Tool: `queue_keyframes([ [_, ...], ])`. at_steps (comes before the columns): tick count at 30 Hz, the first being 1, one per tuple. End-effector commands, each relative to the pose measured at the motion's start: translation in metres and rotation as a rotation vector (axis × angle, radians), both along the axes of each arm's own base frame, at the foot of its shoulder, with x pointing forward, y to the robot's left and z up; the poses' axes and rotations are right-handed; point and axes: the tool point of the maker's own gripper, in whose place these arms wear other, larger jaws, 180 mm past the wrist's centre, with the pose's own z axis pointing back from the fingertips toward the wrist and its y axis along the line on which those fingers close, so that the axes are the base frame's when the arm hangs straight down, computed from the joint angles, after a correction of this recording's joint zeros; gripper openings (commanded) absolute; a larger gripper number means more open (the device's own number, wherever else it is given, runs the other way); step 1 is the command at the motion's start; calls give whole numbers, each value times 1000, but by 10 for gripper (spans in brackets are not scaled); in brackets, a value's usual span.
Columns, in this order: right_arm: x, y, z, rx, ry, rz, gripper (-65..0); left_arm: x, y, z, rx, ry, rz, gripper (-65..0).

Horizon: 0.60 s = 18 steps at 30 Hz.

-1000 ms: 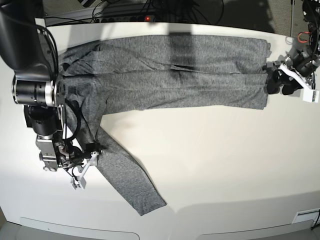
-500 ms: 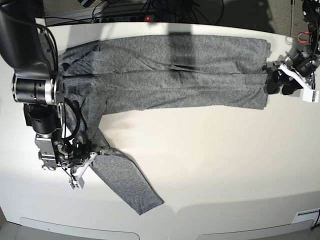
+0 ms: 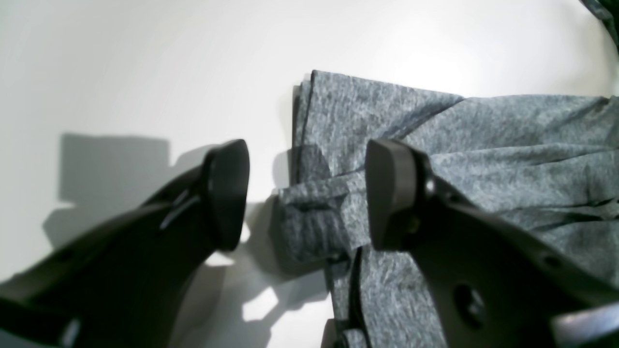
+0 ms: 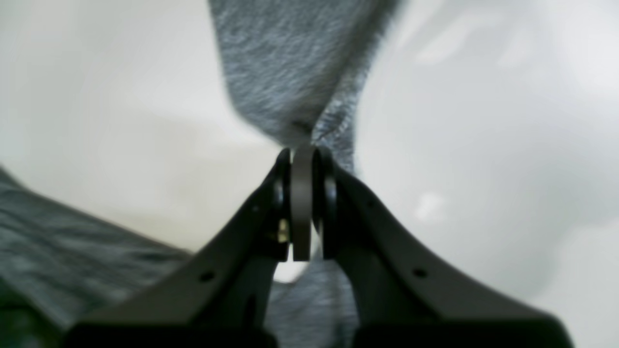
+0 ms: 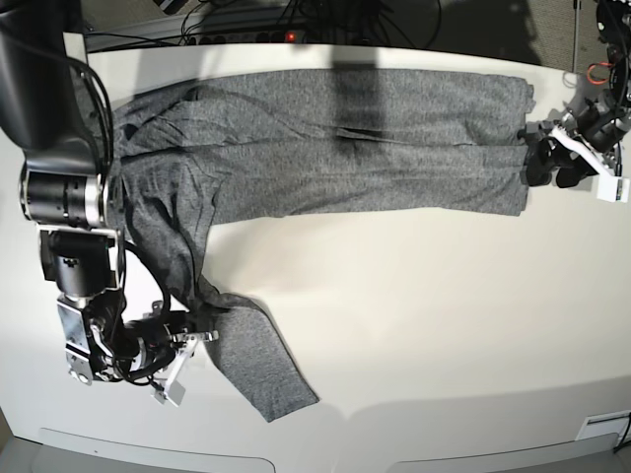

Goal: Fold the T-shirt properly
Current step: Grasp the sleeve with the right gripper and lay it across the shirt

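The heather-grey T-shirt (image 5: pixel 335 138) lies spread along the far side of the white table (image 5: pixel 444 315). One long sleeve (image 5: pixel 261 370) runs down toward the front left. My right gripper (image 5: pixel 200 337) is shut on that sleeve near its upper part. In the right wrist view the shut gripper (image 4: pixel 302 162) pinches grey fabric (image 4: pixel 290 72). My left gripper (image 5: pixel 542 158) is open at the shirt's right edge. In the left wrist view its fingers (image 3: pixel 227 193) straddle a folded bit of hem (image 3: pixel 314 222), one finger over the table and one over the shirt (image 3: pixel 483 145).
Cables and a power strip (image 5: pixel 256 25) lie beyond the table's far edge. A red hook (image 5: pixel 596 71) hangs at the far right. The table's front edge (image 5: pixel 296 443) is close below the sleeve end.
My right gripper has moved toward the table's front edge and shut on the sleeve. The left gripper has not moved.
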Motion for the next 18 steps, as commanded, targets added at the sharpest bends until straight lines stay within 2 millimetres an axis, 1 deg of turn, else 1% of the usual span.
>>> queue_keyframes([
  [1,18,10,29,40,-64,14,-650,10,4,16,2,-59,0,-281],
  [5,-5,49,22,106,14,100,-650,10,4,16,2,-59,0,-281],
  [9,-31,91,14,162,19,194,-650,10,5,16,3,-59,0,-281],
  [11,-43,112,16,191,-3,240,-650,10,5,16,3,-59,0,-281],
  [13,-56,128,20,247,-30,269,-650,10,4,16,3,-59,0,-281],
  [15,-74,143,25,304,-39,311,-650,9,5,16,3,-58,0,-281],
  [18,-102,160,33,346,-71,382,-650,10,5,16,3,-59,0,-281],
])
